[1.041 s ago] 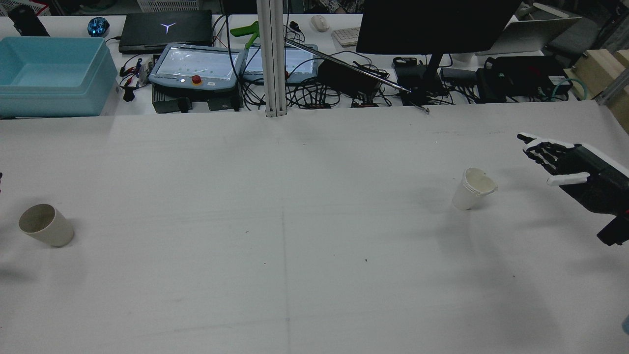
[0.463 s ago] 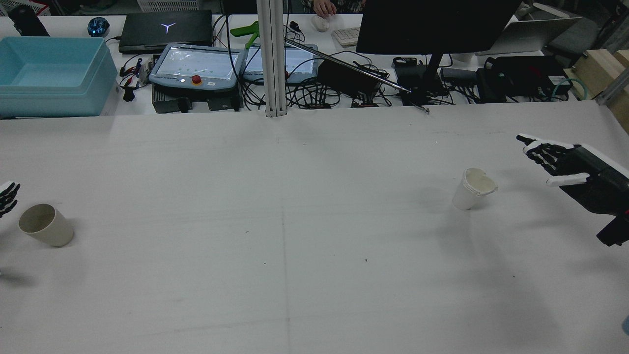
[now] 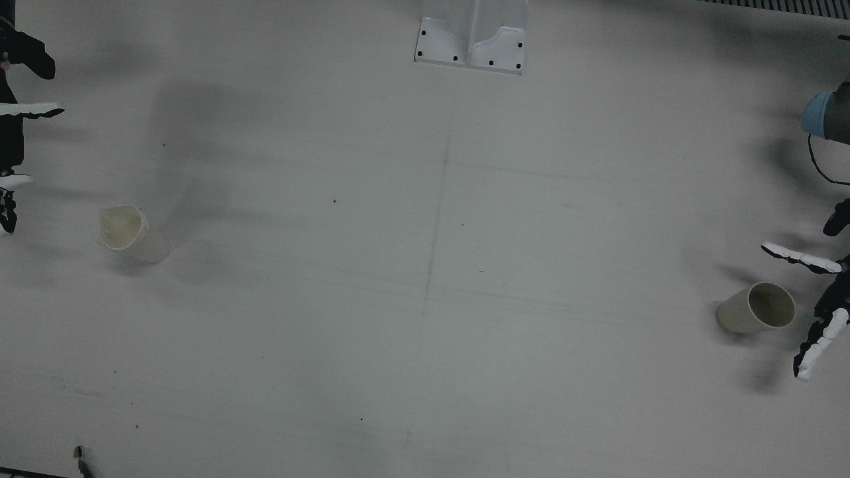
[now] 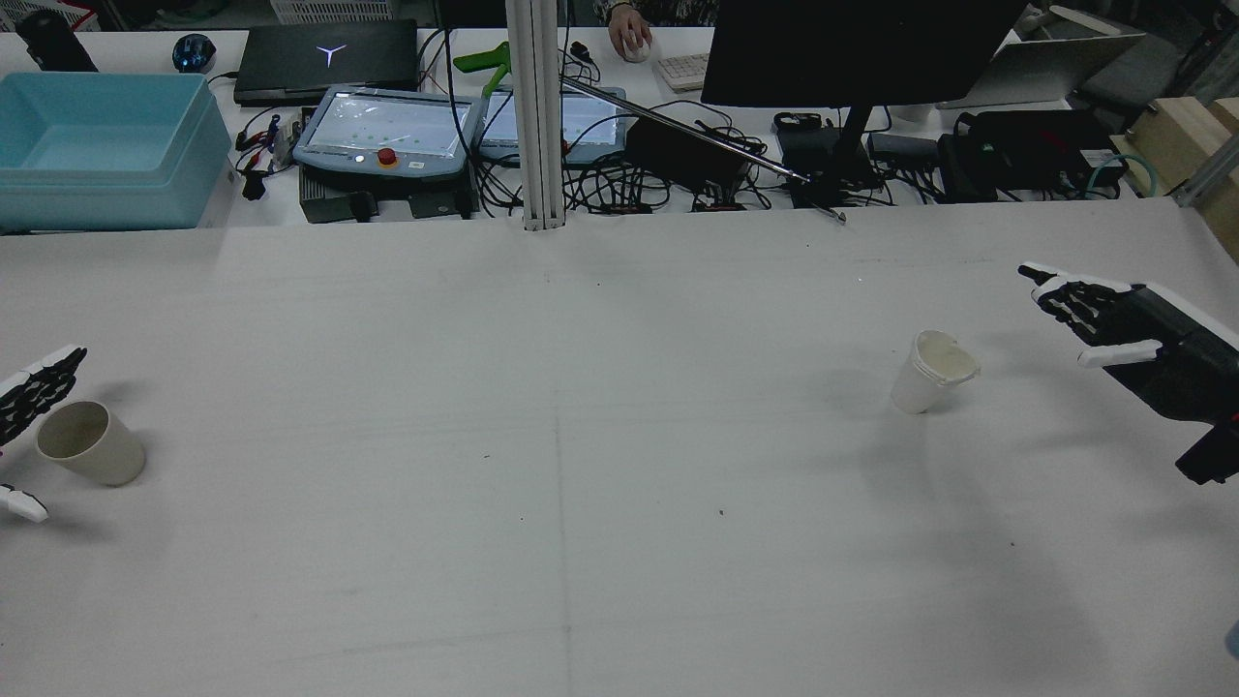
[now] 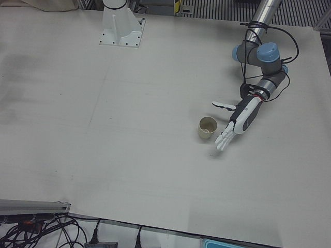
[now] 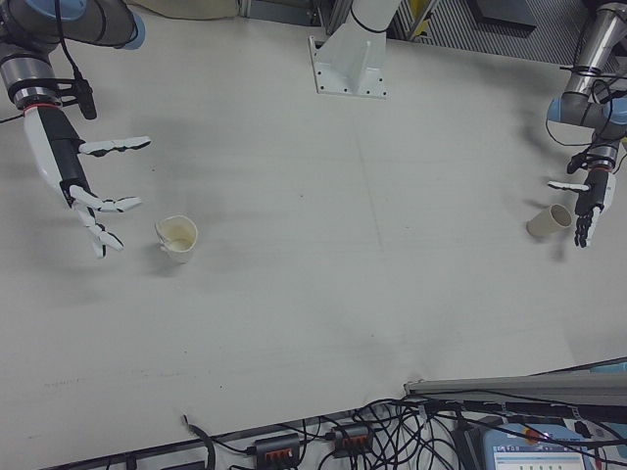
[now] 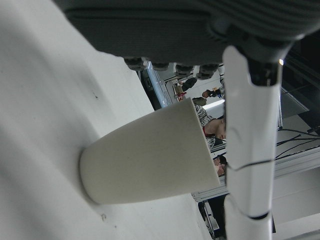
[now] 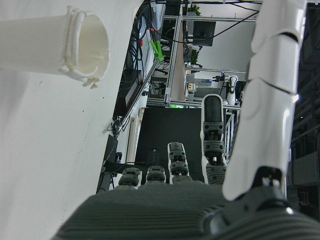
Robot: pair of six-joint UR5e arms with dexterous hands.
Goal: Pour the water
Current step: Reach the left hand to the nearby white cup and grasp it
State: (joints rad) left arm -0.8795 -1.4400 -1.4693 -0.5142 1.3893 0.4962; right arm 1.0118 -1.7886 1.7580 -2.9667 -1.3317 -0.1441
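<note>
Left hand (image 5: pixel 239 120) spread wide, empty, flanking beige cup (image 5: pixel 207 127) upright at table (image 4: pixel 619 542) left edge; right hand (image 6: pixel 73 171) splayed, empty, near white cup (image 6: pixel 177 238), apart from it

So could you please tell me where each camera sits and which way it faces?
Front: overhead; both cups, hand edges.
Rear: high behind; left robot hand beside beige cup, right robot hand, white cup.
Left-front: operators' side; left arm, beige cup.
Right-front: operators' side; both arms.
Left hand: beige cup, close.
Right hand: white cup.
Rear and right-front share both cups.
</note>
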